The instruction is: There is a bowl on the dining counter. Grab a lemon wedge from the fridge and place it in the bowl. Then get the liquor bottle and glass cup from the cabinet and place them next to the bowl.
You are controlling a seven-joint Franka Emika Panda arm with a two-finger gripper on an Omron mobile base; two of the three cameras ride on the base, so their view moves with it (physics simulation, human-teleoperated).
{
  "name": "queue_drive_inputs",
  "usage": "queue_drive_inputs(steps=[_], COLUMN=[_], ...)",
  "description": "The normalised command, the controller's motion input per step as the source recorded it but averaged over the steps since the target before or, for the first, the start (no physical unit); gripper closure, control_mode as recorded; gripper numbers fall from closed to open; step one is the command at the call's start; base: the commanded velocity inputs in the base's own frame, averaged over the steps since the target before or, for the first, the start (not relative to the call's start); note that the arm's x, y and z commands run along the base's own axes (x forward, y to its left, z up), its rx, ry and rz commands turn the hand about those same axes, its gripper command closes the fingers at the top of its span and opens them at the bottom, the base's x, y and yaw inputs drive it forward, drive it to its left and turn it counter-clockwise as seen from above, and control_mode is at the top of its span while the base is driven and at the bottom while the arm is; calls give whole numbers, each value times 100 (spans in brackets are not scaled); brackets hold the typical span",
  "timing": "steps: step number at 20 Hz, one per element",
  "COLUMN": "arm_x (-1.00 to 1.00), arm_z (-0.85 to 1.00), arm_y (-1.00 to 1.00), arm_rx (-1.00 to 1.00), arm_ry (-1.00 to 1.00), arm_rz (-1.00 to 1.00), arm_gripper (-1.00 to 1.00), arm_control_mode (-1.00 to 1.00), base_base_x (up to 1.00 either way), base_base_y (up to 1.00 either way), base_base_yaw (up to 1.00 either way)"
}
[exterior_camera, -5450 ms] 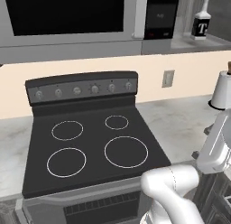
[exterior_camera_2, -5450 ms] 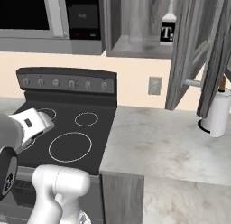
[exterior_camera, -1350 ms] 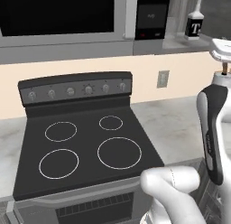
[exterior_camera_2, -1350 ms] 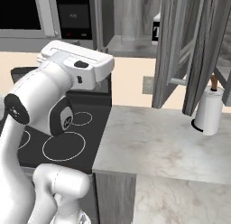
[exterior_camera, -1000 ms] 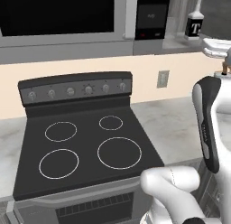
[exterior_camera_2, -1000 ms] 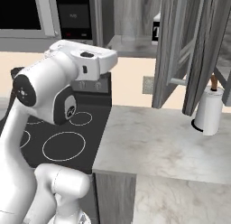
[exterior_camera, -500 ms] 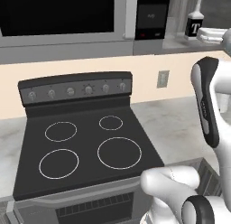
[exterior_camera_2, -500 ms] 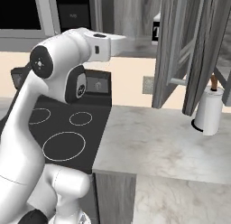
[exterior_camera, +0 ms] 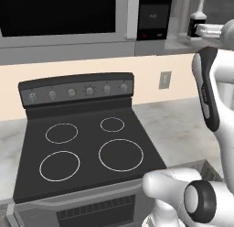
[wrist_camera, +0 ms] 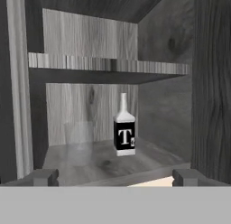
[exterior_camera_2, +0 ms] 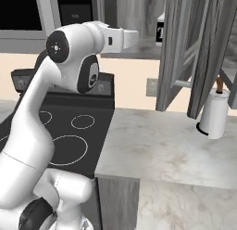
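- Since 5.5 s back, my arm has swung up from low over the stove point(exterior_camera: 87, 148) to cabinet height; over the last second the hand rose and turned toward the open cabinet point(wrist_camera: 113, 67). The base shifted slightly, so the whole scene sits a little differently in both base views.
- My gripper point(wrist_camera: 113, 177) faces into the cabinet. Both fingertips point(wrist_camera: 39, 177) stand wide apart, one at each lower corner of the hand view, with nothing between them.
- The bottle point(wrist_camera: 123, 126) stands upright on the lower shelf point(wrist_camera: 85, 162), long axis vertical, straight ahead of my fingers and a touch right of centre, well inside.
- The glass point(wrist_camera: 79, 136) stands just left of the bottle, near but apart. It is clear and faint against the wood, so its rim is hard to trace.
- Bottle: pale slim neck, squarish shoulders, dark label with a white T. It looks hard and smooth; I judge the label band the best place to grip.
- Cabinet: grey grained wood, with an upper shelf overhead and an open door point(exterior_camera_2: 203, 48) on the right.
- Next, I judge: a straight reach forward, keeping clear of the glass.
- Paper towel roll point(exterior_camera_2: 214, 114) on the counter point(exterior_camera_2: 176, 145), out of the way.
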Motion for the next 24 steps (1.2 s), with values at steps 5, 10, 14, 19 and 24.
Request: queue_drive_inputs(steps=[5,10,14,19,24], arm_x=[50,54,50,49,43], arm_z=[12,7,8,11,4], arm_y=[-31,-26,-17,-13,-12], arm_rx=[0,0,0,0,0], arm_ry=[0,0,0,0,0], arm_rz=[0,0,0,0,0], arm_gripper=[-100,-100,-100,-100,-100], arm_control_mode=[-100,-100,-100,-100,-100], base_base_x=[0,0,0,0,0], base_base_y=[0,0,0,0,0], base_base_yaw=[0,0,0,0,0])
